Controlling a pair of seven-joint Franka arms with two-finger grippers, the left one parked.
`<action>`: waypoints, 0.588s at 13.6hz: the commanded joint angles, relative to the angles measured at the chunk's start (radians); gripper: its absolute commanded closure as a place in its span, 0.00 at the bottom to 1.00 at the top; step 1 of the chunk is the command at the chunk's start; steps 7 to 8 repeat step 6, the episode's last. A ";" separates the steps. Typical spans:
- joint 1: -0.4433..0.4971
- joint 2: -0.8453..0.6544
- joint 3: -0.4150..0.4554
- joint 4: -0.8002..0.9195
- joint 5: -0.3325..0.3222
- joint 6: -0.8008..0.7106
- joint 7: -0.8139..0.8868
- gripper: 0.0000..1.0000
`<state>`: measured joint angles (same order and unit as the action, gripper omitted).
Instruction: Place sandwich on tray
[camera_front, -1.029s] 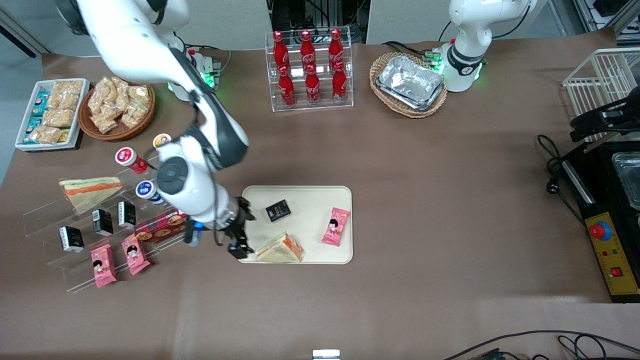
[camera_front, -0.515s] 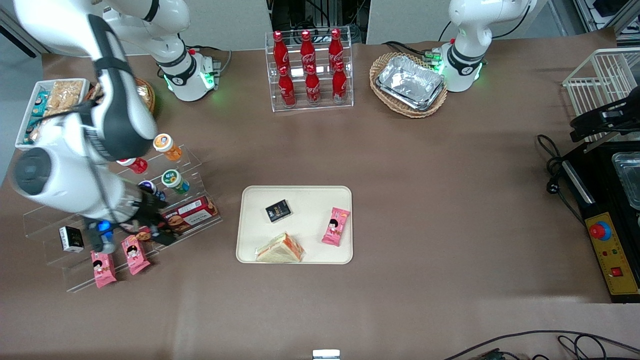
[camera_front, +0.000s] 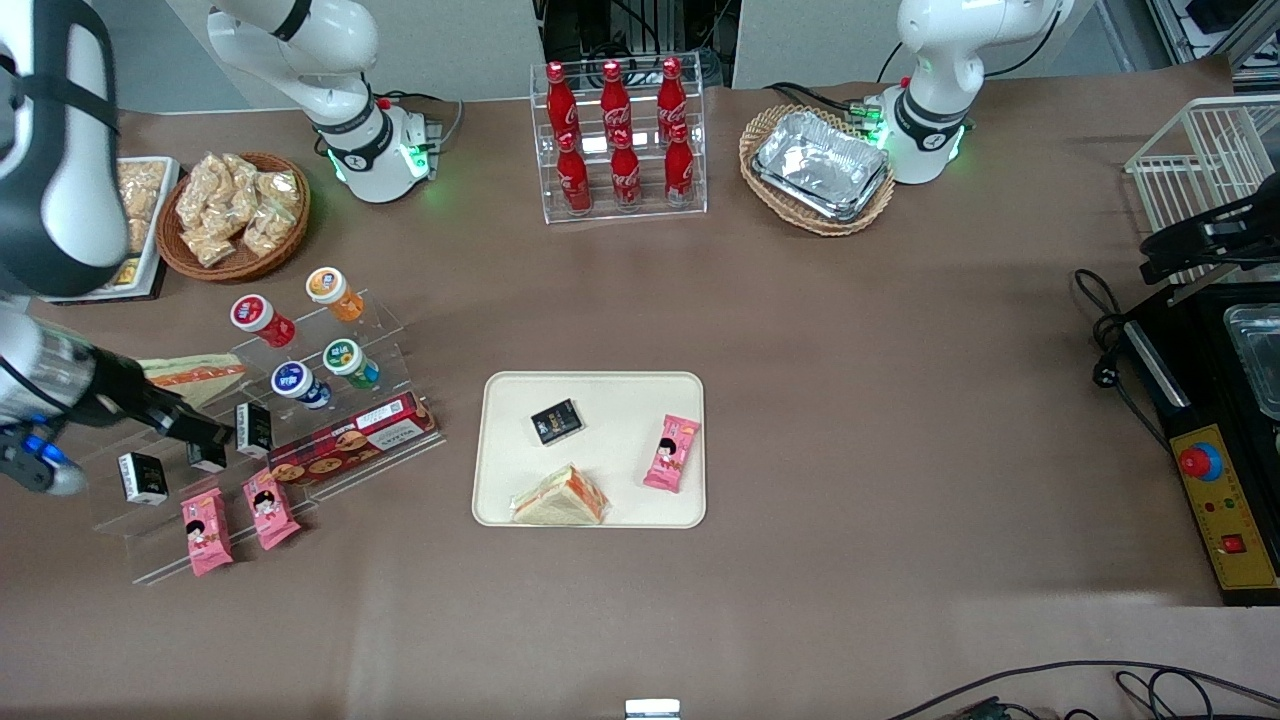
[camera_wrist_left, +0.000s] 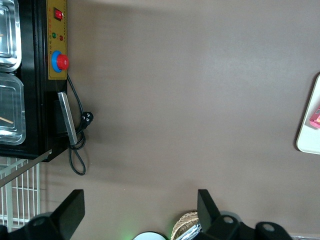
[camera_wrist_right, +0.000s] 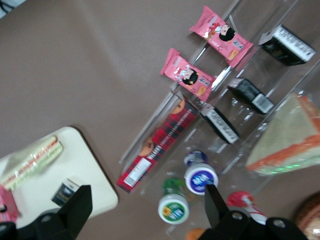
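Sandwich (camera_front: 560, 497) lies flat on the tray (camera_front: 630, 394), close to the rim nearest the front camera and at the working arm's end of the tray; its orange-red filling edge faces up and away from that rim. A small black packet (camera_front: 556, 421) rests on the tray farther from the camera than the sandwich, and a pink snack pack (camera_front: 671, 452) lies on the tray toward the parked arm's end, apart from both. The tray sits on the brown counter (camera_front: 850, 350).

The gripper (camera_front: 195, 430) is well apart from the tray, toward the working arm's end of the counter, above the clear stepped rack (camera_front: 395, 330). Its fingers stand spread apart, as the wrist view shows, and nothing is between them. It hangs over the row of small black cartons (camera_front: 143, 477), near the broader pale sandwich (camera_front: 205, 374) on the rack. Round-lidded cups (camera_front: 342, 356), a long red biscuit box (camera_front: 352, 440) and two pink packs (camera_front: 270, 508) also sit on the rack.
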<state>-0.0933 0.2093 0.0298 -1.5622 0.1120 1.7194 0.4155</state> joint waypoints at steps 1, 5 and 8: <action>-0.036 -0.122 0.010 -0.057 -0.018 -0.072 -0.160 0.00; -0.063 -0.220 0.009 -0.090 -0.048 -0.104 -0.182 0.00; -0.069 -0.266 0.009 -0.151 -0.048 -0.077 -0.196 0.00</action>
